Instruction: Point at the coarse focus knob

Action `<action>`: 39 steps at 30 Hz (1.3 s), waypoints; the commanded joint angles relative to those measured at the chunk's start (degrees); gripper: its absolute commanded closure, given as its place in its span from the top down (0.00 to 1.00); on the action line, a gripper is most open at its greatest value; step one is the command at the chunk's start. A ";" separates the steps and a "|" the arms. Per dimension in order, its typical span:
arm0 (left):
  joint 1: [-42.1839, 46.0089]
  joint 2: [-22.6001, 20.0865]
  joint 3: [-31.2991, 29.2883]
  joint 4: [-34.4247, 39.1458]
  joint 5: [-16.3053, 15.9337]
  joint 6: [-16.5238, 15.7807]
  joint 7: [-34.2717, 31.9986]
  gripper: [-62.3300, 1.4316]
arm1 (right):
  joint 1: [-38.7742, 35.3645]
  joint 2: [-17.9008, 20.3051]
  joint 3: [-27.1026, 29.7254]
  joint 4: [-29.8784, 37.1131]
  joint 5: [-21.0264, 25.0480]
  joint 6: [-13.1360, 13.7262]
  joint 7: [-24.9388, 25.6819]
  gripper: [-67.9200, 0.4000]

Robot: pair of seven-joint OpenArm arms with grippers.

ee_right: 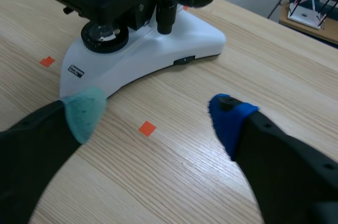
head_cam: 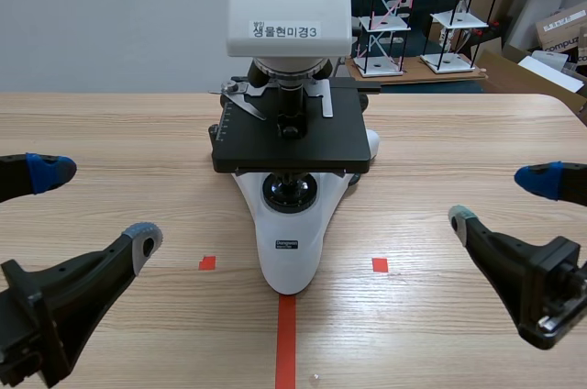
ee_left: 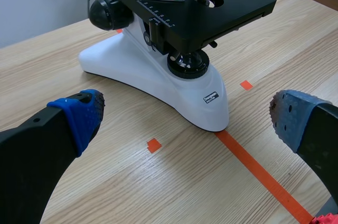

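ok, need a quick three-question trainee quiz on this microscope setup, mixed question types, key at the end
1. True or false: the left end effector is touching the microscope.
2. Multiple choice: in the left wrist view, the coarse focus knob is A) white, B) black, C) orange-red.
3. Fill in: the fingers of the right end effector stand ___ (open or shut).

Key
1. False. It sits apart from the microscope, with bare table between them.
2. B.
3. Open, with nothing between them.
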 commanded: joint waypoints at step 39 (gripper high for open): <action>-0.20 0.13 -0.26 1.20 -0.55 -0.15 -1.05 1.00 | 22.86 21.84 13.64 -6.25 14.84 -5.99 -16.55 0.02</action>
